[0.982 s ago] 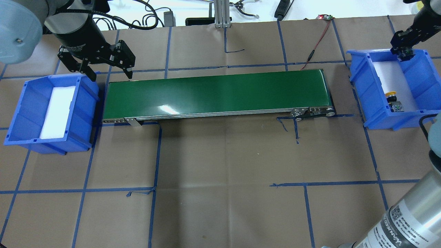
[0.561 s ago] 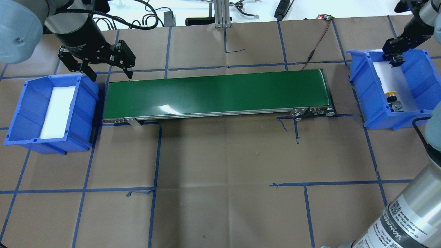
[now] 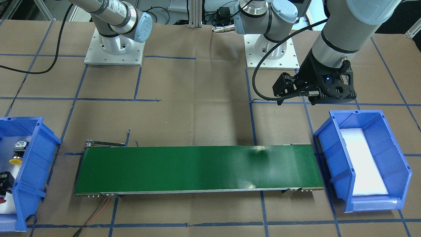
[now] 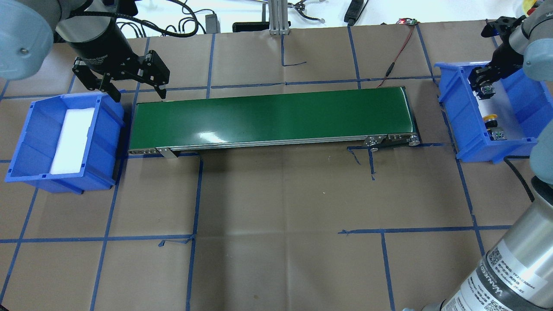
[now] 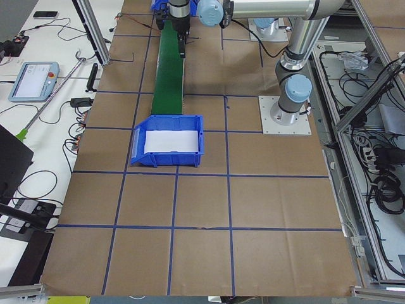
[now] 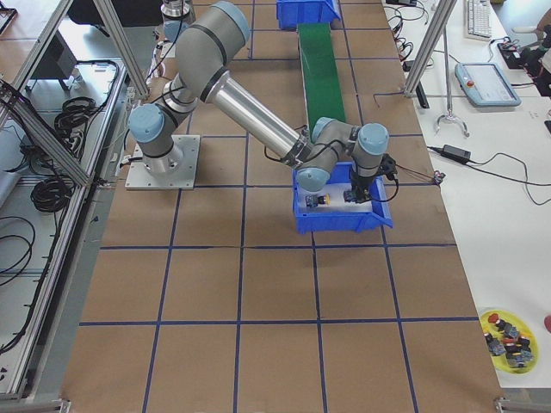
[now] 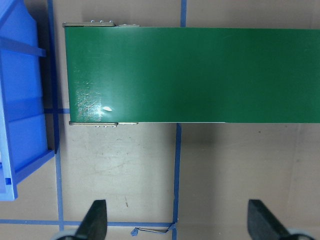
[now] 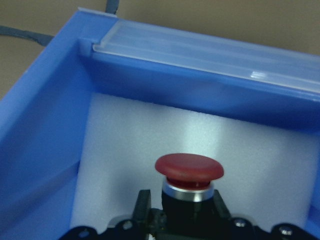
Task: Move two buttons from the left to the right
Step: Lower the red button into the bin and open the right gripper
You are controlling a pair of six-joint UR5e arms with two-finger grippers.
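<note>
Inside the right blue bin [image 4: 453,112], the yellow button [image 4: 490,117] lies on the white foam lining, and it also shows in the front view as the yellow button [image 3: 15,160]. My right gripper [image 4: 484,85] is in the same bin, toward its far end. It is shut on the red button [image 8: 189,167], whose red cap points at the bin's end wall. Whether this button touches the foam I cannot tell. My left gripper [image 4: 139,95] hangs open and holds nothing, above the table beside the belt's near side, close to its left end; its fingers [image 7: 95,220] frame bare paper.
A green conveyor belt [image 4: 272,116] runs between the two bins, with nothing on it. The left blue bin [image 4: 26,142] holds only white foam. Brown paper with blue tape lines covers the table. A red wire [image 4: 399,47] trails from the belt's far right corner.
My right gripper has moved from the right bin's far rim down and inward over the foam, carrying the red button. The left arm has not moved.
</note>
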